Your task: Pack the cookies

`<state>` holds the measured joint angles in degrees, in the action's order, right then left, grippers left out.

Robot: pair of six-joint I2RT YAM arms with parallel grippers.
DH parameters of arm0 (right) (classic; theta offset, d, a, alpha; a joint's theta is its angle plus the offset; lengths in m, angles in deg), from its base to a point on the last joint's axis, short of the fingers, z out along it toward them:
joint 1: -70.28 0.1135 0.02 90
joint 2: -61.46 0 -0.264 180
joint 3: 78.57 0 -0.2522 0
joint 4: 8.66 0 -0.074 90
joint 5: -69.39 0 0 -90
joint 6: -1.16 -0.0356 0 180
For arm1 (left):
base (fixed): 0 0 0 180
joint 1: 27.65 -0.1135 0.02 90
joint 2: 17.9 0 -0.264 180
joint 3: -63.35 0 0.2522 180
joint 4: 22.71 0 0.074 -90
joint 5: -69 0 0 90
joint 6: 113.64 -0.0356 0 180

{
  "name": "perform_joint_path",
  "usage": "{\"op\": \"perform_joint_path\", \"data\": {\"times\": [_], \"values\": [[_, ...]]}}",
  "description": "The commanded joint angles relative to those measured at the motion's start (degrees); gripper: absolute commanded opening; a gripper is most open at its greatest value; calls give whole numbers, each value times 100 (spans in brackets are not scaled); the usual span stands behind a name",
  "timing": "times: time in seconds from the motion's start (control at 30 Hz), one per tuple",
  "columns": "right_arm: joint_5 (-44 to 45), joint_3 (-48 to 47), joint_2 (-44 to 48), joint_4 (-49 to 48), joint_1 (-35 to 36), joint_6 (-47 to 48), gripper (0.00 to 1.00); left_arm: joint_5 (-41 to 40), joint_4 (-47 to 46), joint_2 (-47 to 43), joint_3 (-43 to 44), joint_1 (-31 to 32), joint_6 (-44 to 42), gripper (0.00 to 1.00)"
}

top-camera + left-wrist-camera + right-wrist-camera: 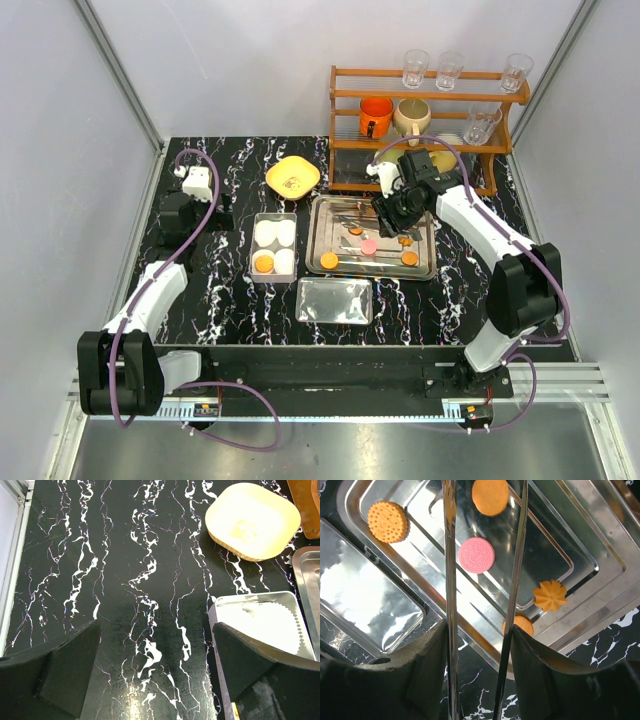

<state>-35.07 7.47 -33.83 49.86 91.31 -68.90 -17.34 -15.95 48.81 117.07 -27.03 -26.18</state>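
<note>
Right gripper (pixel 480 630) clasps thin metal tongs (pixel 449 580) above the steel tray (pixel 600 595), where the cookies (pixel 476 555) lie scattered. Left gripper (pixel 155 650), spread wide and empty, hovers over the desk (pixel 125 580) left of the tray.

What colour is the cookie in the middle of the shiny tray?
The round cookie is pink; see right wrist view.

The tray (pixel 316 240) sits right of centre on the table (pixel 220 290), with the cookies (pixel 369 246) scattered in it and the tongs (pixel 451 580) above them. The box (pixel 275 215) lies just left of the tray, one cookie (pixel 264 264) in its near-left cup. The small tin (pixel 335 300) lies before both, the bowl (pixel 293 176) behind the box, the rack (pixel 450 97) behind the tray
</note>
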Motion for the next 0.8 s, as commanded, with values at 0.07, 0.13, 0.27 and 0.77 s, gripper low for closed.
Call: {"op": "perform_joint_path", "data": {"times": [0.07,0.13,0.27,0.77], "values": [[-268,92,-60,-257,-179,106,56,108,-293,-106,-24,-36,-44,99],[-294,110,-78,-274,-196,115,56,109,-293,-98,-24,-36,-44,99],[-356,145,-95,-274,-240,124,56,117,-293,-106,-24,-36,-44,99],[-496,224,-262,-274,-355,150,55,117,-293,-106,-15,-36,-62,99]]}}
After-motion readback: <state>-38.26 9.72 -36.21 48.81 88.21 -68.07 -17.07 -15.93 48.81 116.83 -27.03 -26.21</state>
